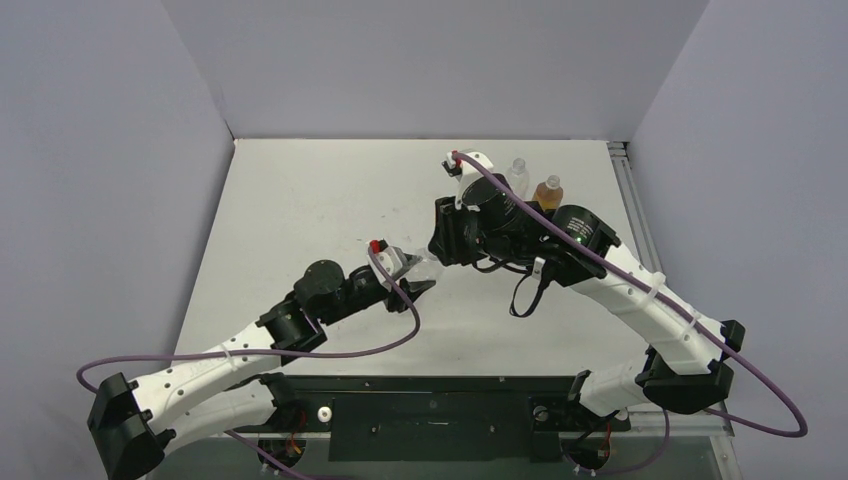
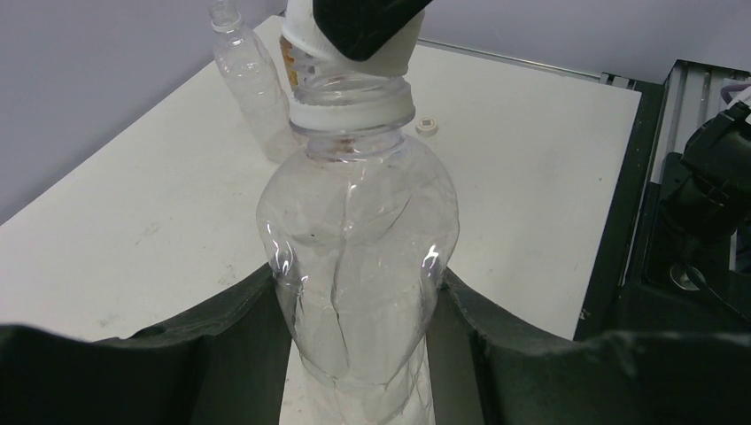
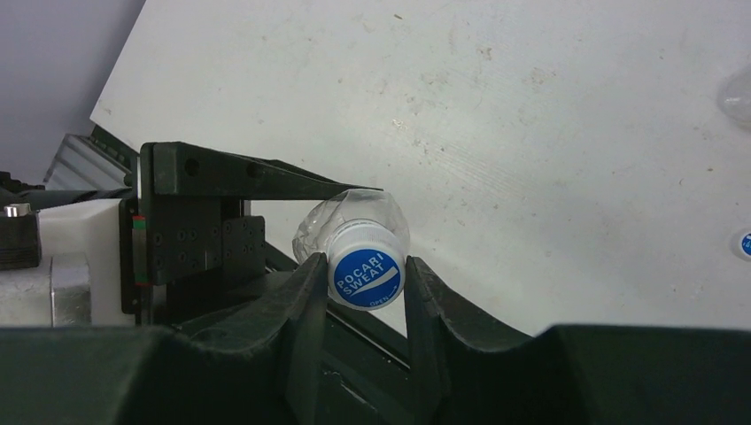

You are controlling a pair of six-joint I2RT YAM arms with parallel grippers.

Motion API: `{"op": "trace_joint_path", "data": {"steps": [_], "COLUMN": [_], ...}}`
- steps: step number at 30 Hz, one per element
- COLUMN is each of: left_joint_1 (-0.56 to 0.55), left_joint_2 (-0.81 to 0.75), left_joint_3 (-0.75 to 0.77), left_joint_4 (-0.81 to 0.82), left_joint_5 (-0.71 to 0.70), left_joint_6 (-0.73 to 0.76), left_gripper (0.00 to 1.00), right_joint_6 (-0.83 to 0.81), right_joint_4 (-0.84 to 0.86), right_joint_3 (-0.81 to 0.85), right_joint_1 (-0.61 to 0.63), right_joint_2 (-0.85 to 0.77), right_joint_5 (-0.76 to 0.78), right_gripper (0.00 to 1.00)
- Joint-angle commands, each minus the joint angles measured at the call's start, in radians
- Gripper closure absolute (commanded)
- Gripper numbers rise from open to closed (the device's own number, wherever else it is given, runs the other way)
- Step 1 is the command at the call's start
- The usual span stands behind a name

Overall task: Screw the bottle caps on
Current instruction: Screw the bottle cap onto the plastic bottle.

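Observation:
My left gripper (image 2: 359, 288) is shut on the body of a clear, colourless bottle (image 2: 359, 221) and holds it above the table (image 1: 300, 200). A blue-and-white bottle cap (image 3: 367, 271) sits on that bottle's mouth. My right gripper (image 3: 365, 276) is shut on it, one finger against each side. In the top view the two grippers meet at mid-table, left gripper (image 1: 413, 273) and right gripper (image 1: 434, 256). A second small cap (image 2: 427, 126) lies loose on the table; a blue-and-white cap (image 3: 745, 244) also shows at the right wrist view's edge.
At the back right stand another clear bottle (image 1: 517, 174) and an amber bottle (image 1: 547, 190), close behind my right arm. The other clear bottle (image 2: 250, 80) stands just beyond the held one. Grey walls close in the table on three sides.

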Motion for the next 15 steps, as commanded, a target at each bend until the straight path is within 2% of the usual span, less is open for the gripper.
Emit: {"op": "trace_joint_path", "data": {"steps": [1, 8, 15], "left_joint_1": [0.003, 0.000, -0.003], "left_joint_2": [-0.036, -0.089, -0.108], "left_joint_3": [0.035, 0.031, 0.041], "left_joint_4": [-0.015, -0.095, -0.123], "left_joint_5": [0.091, 0.168, 0.213], "left_joint_6": [0.046, 0.141, 0.184], "left_gripper": [0.86, 0.86, 0.86], "right_joint_6": [-0.052, -0.089, -0.095], "right_joint_4": [-0.030, -0.064, -0.059], "right_joint_3": [0.053, 0.029, -0.014], "right_joint_1": [0.001, -0.015, -0.015], "right_joint_2": [-0.007, -0.039, -0.046], "right_joint_5": [-0.066, -0.253, -0.339], "right_gripper": [0.84, 0.86, 0.86]}}
